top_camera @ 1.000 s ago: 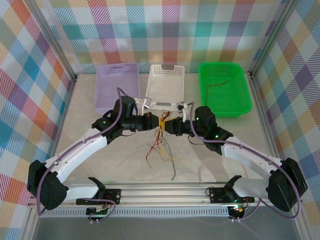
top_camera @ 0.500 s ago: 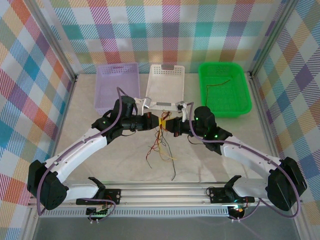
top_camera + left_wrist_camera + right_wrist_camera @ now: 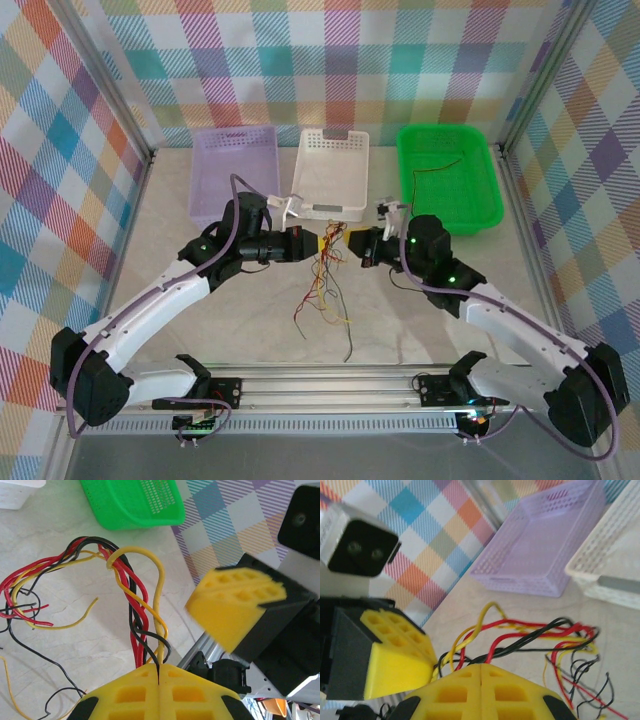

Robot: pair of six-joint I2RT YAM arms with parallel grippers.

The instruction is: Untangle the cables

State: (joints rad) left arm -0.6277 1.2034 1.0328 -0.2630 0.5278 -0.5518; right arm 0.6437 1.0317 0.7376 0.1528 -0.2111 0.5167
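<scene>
Pale marbled table [image 3: 400,320] bears loose cables [image 3: 325,285] amid plaid walls [image 3: 60,200].

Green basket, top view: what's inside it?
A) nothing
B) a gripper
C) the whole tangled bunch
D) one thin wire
D: a single thin wire lies on the floor of the green basket, while the tangled cables are outside it.
</scene>
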